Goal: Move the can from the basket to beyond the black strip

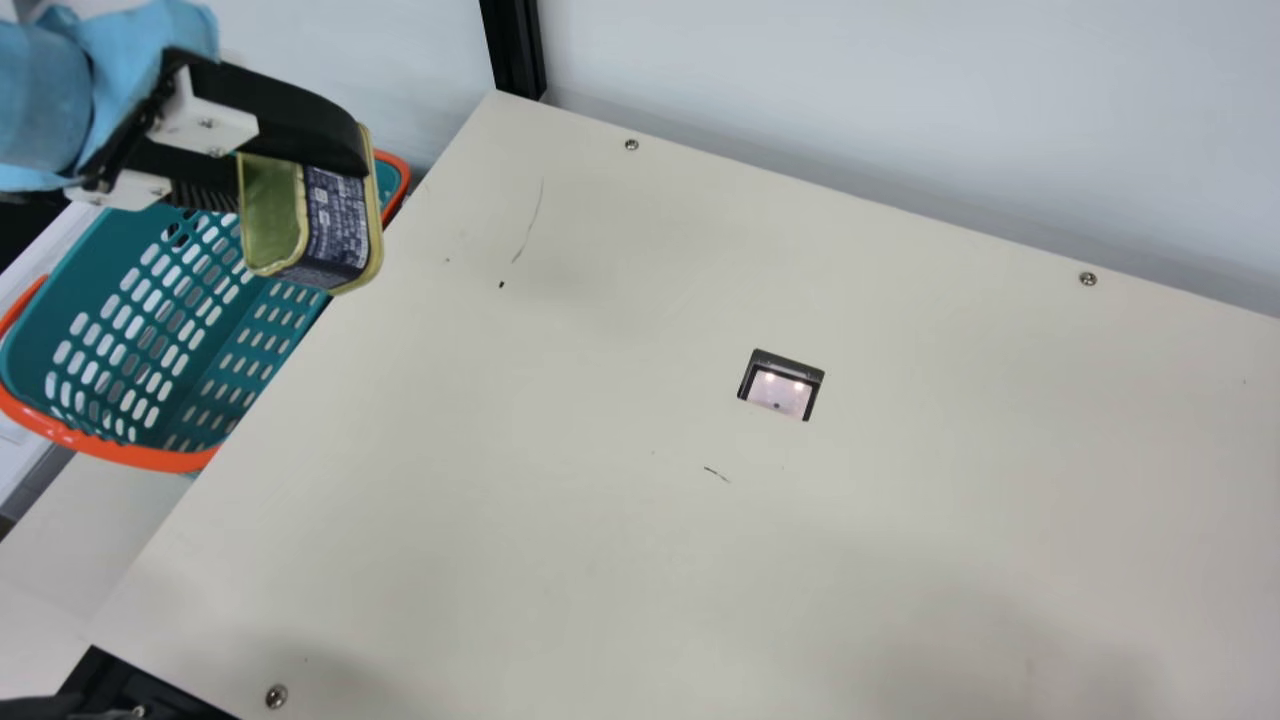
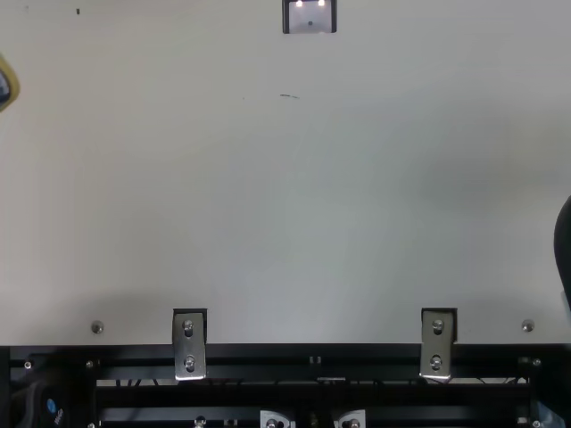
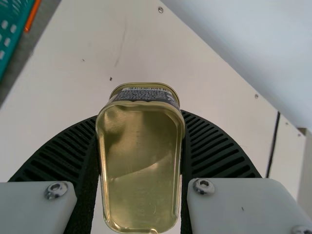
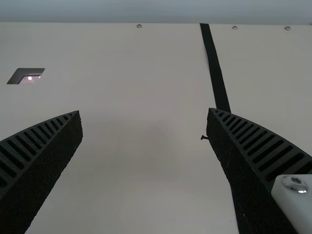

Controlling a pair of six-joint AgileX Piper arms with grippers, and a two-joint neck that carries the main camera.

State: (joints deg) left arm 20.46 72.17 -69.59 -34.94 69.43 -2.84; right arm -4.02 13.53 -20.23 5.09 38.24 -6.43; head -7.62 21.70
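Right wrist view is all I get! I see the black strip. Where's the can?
Observer: The can is in the left gripper, held between its two fingers.
Operator: Ooh, nice! So where's the basket?
Observer: The basket is beside the edge of the table, over at the main view's left.
Operator: What does the can look like?
Observer: It has a gold-coloured rim and a dark label with pale print.

My left sleeve (image 1: 45, 95) is crinkled light blue; my ribbed black fingers (image 3: 214, 151) have white mounts (image 3: 29, 209) with silver screws (image 3: 56, 190).
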